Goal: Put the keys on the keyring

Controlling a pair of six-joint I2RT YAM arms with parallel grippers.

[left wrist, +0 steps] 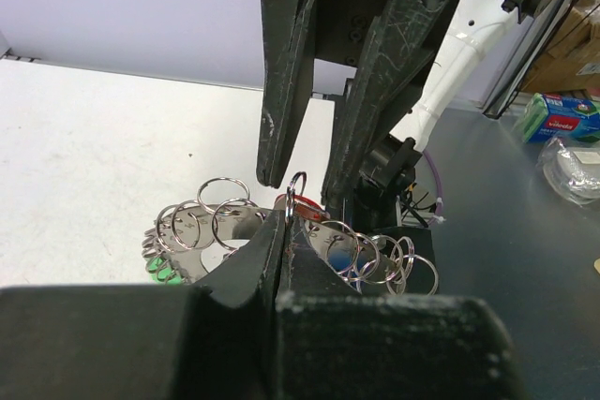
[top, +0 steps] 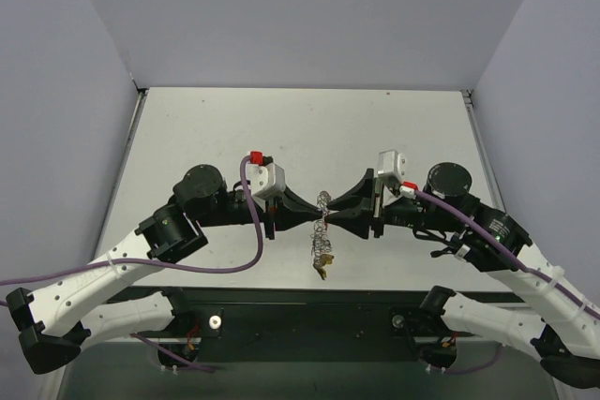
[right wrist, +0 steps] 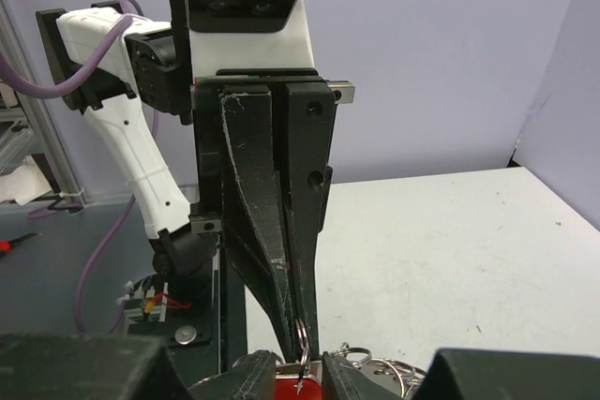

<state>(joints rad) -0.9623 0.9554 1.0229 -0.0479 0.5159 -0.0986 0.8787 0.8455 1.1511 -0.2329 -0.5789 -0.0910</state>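
Observation:
The keyring (top: 322, 201) hangs between my two grippers above the table's middle, its gold-yellow tag (top: 323, 264) dangling below. In the left wrist view the hoop (left wrist: 202, 231) shows with several small split rings, a green key head (left wrist: 164, 271) and a blue key head (left wrist: 341, 258). My left gripper (left wrist: 286, 217) is shut on one small split ring (left wrist: 296, 189). That ring passes through the red key (right wrist: 300, 388). My right gripper (right wrist: 300, 374) is closing on the red key's head. The grippers meet tip to tip in the top view, left gripper (top: 312, 218) and right gripper (top: 332, 218).
The white table (top: 309, 128) lies inside grey walls. A dark ledge with cables and the arm bases (top: 309, 320) runs along the near edge. Boxes and a plastic bag (left wrist: 572, 166) lie beyond the table on the right of the left wrist view.

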